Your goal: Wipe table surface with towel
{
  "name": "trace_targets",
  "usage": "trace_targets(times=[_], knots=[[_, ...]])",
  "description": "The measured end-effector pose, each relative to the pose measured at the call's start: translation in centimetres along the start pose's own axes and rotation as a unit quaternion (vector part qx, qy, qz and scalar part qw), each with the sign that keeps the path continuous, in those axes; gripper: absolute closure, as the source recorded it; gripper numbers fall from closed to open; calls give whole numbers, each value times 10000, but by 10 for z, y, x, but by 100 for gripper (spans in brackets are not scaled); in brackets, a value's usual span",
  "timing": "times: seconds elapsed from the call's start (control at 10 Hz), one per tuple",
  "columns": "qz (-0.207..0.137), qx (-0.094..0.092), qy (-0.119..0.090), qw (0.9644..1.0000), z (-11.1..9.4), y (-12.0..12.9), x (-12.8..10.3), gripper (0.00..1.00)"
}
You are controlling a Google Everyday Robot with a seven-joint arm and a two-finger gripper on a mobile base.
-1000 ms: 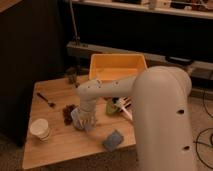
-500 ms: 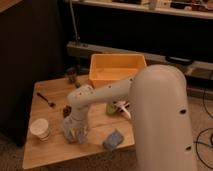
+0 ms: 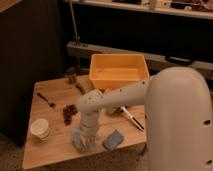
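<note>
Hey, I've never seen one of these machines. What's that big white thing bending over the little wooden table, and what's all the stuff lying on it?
The big white shape is a robot arm on a mobile base. A single camera looks down past it at a small wooden table; where that camera sits is not known. The arm bends left and down and ends in its gripper, which is low near the table's front edge, on a pale grey-blue towel. Its job is to wipe the table with that towel. Just right of the towel lies a flat blue pad. Also on the table are a paper cup, a cluster of brown bits, a utensil, a yellow bin and a dark jar.
</note>
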Motion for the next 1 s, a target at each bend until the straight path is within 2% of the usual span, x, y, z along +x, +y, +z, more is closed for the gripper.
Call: trace_targets(times=[0.2,0.4,0.6,0.8,0.9,1.0], knots=[[355,81,7,9993,-3,-32,-4,100],[698,182,-207,9972,-19,-62,-14,100],[918,307,-408,9945,-31,-85,-35,100],[941,370,-443,9939,-24,-88,-68,100],[922,375,-446,9940,-19,-82,-79,100],[853,384,-454,9946,-13,-69,-101,100]])
